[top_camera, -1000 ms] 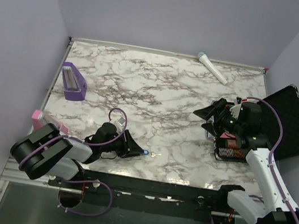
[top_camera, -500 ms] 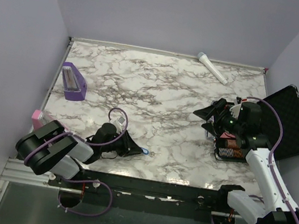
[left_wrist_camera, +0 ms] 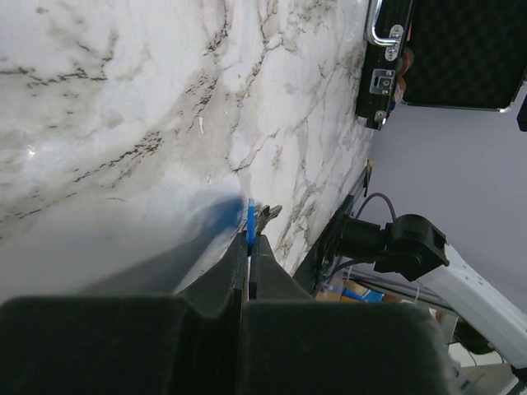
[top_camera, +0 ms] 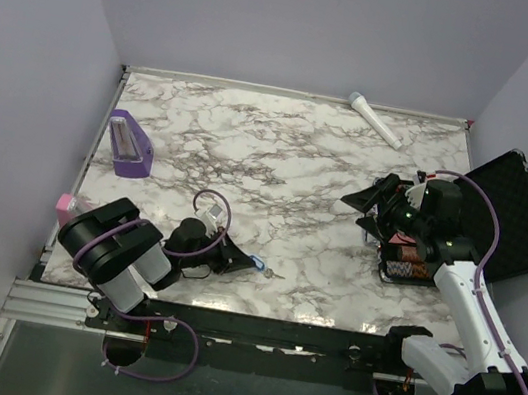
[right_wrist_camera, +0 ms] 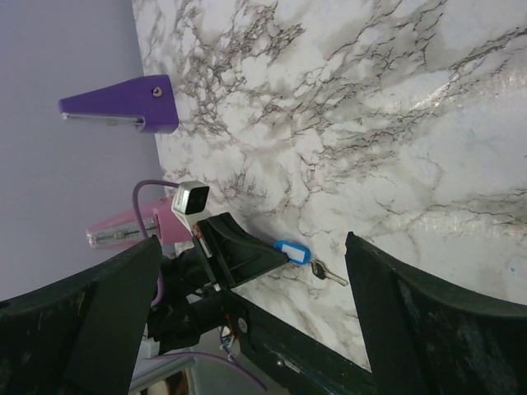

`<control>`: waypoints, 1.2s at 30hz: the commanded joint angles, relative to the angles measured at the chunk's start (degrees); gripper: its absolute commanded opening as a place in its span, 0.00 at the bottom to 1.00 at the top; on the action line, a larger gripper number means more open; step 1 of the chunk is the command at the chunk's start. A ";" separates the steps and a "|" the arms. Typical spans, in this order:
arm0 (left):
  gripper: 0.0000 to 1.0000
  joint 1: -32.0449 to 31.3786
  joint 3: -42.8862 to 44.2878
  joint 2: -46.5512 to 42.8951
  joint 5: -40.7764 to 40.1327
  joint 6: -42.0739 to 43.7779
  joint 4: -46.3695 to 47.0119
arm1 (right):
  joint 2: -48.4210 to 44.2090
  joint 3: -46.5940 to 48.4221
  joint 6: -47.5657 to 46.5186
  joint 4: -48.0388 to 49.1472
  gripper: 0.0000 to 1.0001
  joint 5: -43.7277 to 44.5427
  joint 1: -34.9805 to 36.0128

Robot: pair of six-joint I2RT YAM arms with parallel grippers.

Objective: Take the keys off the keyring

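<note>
My left hand (left_wrist_camera: 249, 245) clenched on the keyring (right_wrist_camera: 291, 252), desk (top_camera: 300, 163) 6 o'clock edge | key (right_wrist_camera: 329, 274) at its 3 o'clock, not yet off | my right hand (top_camera: 376, 206) released, unused | removal all ahead

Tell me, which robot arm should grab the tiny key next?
The right one, probably. The left gripper is shut on the keyring by its blue tag, holding it. The key sticks out free beside it, and the right gripper is open and empty.
</note>
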 commanded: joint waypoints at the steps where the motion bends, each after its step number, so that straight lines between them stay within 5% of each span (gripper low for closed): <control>1: 0.00 -0.12 -2.58 1.57 0.29 -0.72 7.75 | -0.06 0.55 -1.49 -1.05 1.00 -1.74 0.45; 7: 0.00 -0.12 -3.29 -0.71 0.72 -1.16 8.56 | -1.55 -2.43 -0.35 3.25 1.00 -6.58 0.53; 13: 0.00 -0.38 -2.32 -10.02 -0.06 -0.72 -1.53 | -4.80 -5.86 2.38 7.91 1.00 -7.28 2.37; 26: 0.00 -3.28 16.74 -48.60 -16.66 7.20 -70.07 | -1.91 -1.30 4.49 20.57 0.98 -3.24 19.42; 36: 0.00 -3.37 33.95 -56.88 -24.48 1.40 -96.54 | 1.96 3.71 5.72 39.01 0.96 -1.22 30.76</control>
